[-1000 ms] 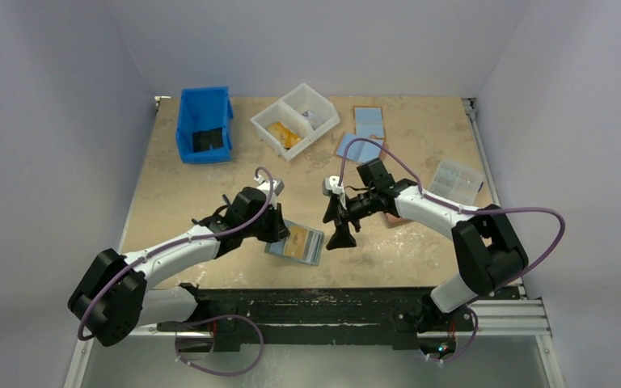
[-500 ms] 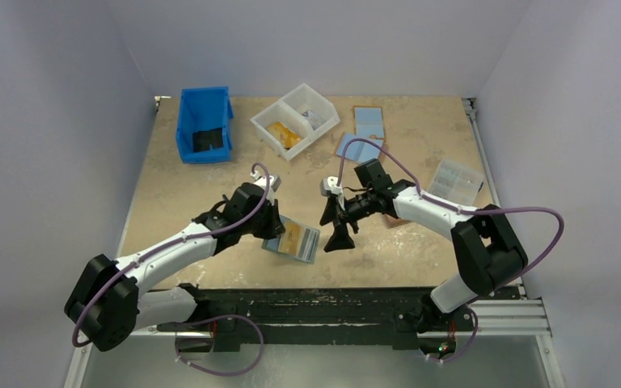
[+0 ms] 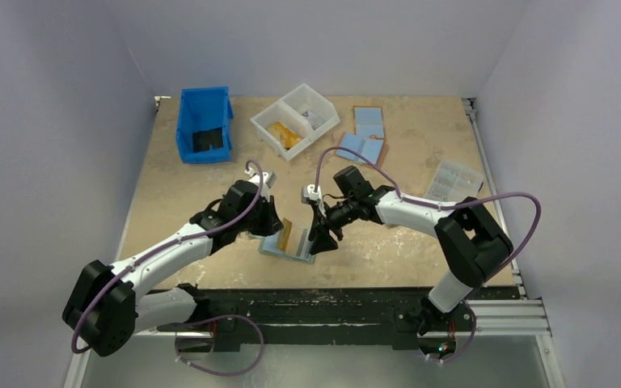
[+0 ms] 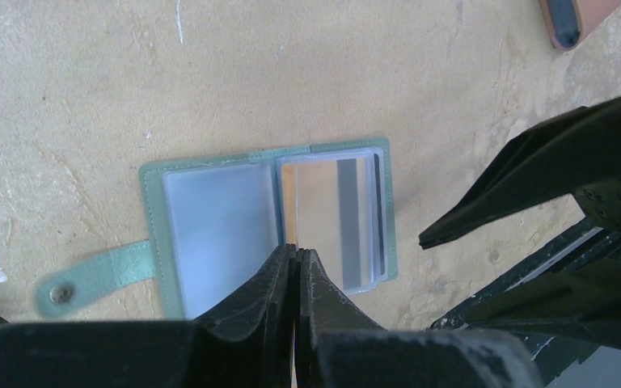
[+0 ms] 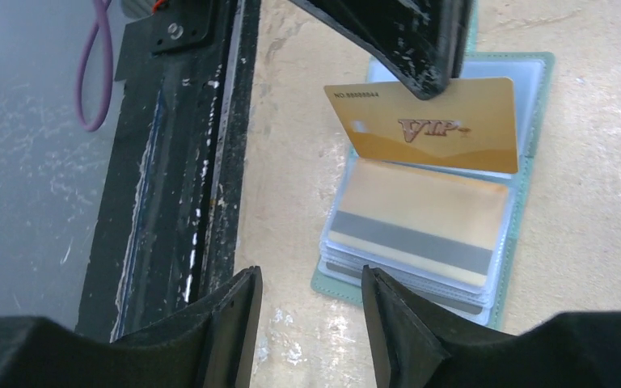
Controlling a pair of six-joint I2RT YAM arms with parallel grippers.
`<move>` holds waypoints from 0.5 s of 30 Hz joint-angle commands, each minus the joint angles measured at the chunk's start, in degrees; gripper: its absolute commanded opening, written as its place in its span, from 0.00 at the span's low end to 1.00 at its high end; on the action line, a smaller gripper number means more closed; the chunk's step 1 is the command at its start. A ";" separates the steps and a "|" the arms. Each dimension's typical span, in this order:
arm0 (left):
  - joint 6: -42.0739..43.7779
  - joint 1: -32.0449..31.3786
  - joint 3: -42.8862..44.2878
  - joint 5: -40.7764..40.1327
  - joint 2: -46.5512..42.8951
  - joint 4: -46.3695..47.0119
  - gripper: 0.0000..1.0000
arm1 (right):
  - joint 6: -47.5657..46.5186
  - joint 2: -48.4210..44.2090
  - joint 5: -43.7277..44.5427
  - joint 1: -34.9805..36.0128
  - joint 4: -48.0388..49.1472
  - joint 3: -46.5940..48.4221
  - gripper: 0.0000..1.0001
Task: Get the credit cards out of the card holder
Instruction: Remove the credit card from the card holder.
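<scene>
The teal card holder [image 3: 297, 246] lies open on the table, its clear sleeves facing up [image 4: 210, 222]. My left gripper [image 4: 295, 252] is shut on a gold credit card [image 5: 437, 129], which it holds upright on edge just above the sleeves [image 3: 285, 234]. A second gold card with a grey stripe [image 5: 416, 226] sits in the top sleeve. At the holder's near right edge hovers my right gripper [image 5: 311, 279], open, with a corner of the holder and bare table in view between its fingers. It points at the holder [image 3: 320, 238] from the right.
A blue bin [image 3: 204, 125] and a white divided tray [image 3: 295, 121] stand at the back. Light-blue wallets [image 3: 368, 121] lie behind the right arm, a clear plastic box [image 3: 455, 179] to its right. The black front rail [image 5: 170, 202] runs close to the holder.
My right gripper has moved left to the holder's edge and its jaws have narrowed. The left gripper has raised the gold card upright over the holder.
</scene>
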 commanded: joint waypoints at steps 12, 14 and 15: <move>3.97 0.68 -0.39 5.78 -4.88 3.50 0.00 | 0.43 -0.03 0.39 -0.65 0.16 4.71 0.73; 4.36 0.62 -0.48 7.04 -4.29 4.07 0.00 | -0.56 -0.24 0.16 -1.43 -0.45 5.21 0.76; 4.51 0.65 -0.54 7.87 -3.91 4.41 0.00 | -1.32 -0.29 0.03 -1.84 -0.87 5.50 0.78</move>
